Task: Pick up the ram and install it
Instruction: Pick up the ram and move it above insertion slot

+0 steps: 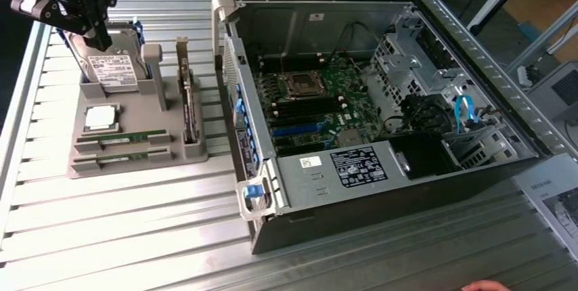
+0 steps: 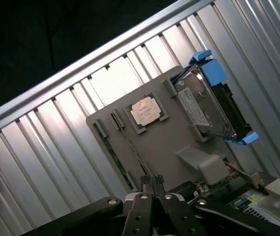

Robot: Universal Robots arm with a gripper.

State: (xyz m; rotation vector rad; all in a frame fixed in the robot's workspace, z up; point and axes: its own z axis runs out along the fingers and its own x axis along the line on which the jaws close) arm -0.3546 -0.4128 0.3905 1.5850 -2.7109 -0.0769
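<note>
Ram sticks (image 1: 122, 138) lie just beside processor (image 1: 100, 118), near hard drive (image 1: 113, 71) and expansion card (image 1: 188, 105).

Room above the ram sticks (image 1: 122, 139) at the holder's (image 1: 140, 116) near end is free. The upright expansion card (image 1: 187, 95) flanks them on the exterior view's right; the hard drive (image 1: 113, 69) stands beyond, at the far end.

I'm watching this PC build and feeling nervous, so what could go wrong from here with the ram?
1. The jaws are shut and hang near the hard drive; lowered like that, they might strike a part rather than straddle the ram.
2. The second ram lies right alongside, so a slightly off grasp could snag it.
</note>
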